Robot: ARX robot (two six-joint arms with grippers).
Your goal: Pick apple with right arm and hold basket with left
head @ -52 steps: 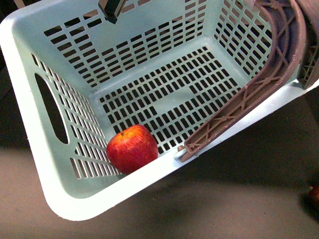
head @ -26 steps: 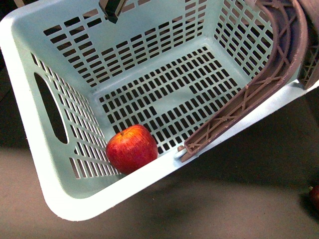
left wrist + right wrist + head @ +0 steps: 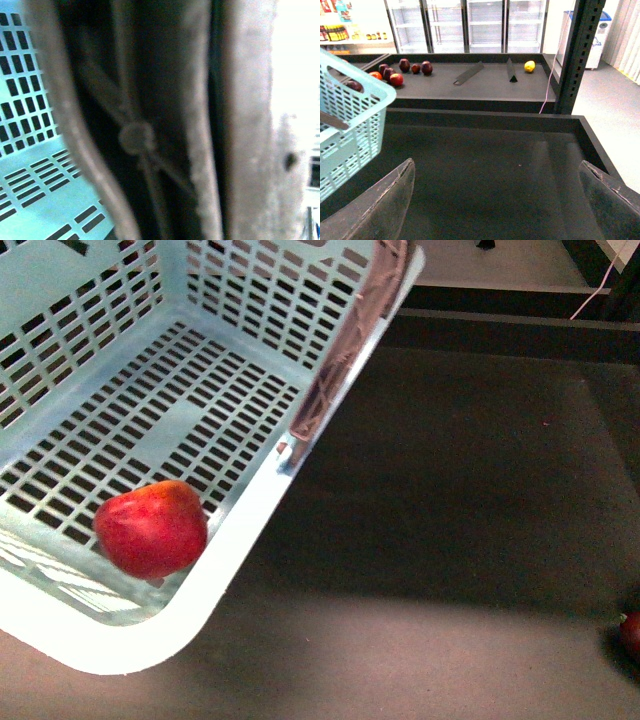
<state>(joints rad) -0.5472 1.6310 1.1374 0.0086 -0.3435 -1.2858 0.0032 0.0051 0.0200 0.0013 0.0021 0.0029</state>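
Note:
The pale mint-green basket (image 3: pixel 250 530) hangs tilted at the left of the front view, lifted off the dark surface. The red apple (image 3: pixel 151 528) lies in its low near corner against the rim. A brownish-mauve handle (image 3: pixel 345 360) lies along its right rim. My left gripper is shut on the basket; the left wrist view shows the blurred mauve handle (image 3: pixel 135 137) filling the frame, with slotted basket wall (image 3: pixel 30 165) beside it. My right gripper (image 3: pixel 500 200) is open and empty over the dark surface, to the right of the basket (image 3: pixel 350 125), and does not show in the front view.
A small dark red fruit (image 3: pixel 630 632) lies at the right edge of the dark surface. In the right wrist view a far shelf holds several dark red fruits (image 3: pixel 400 70), a yellow fruit (image 3: pixel 529 66) and two dividers. A black post (image 3: pixel 575 55) stands right.
The basket has swung left and turned in the front view, with the apple sliding left along the low corner. The small dark fruit at the right has not moved.

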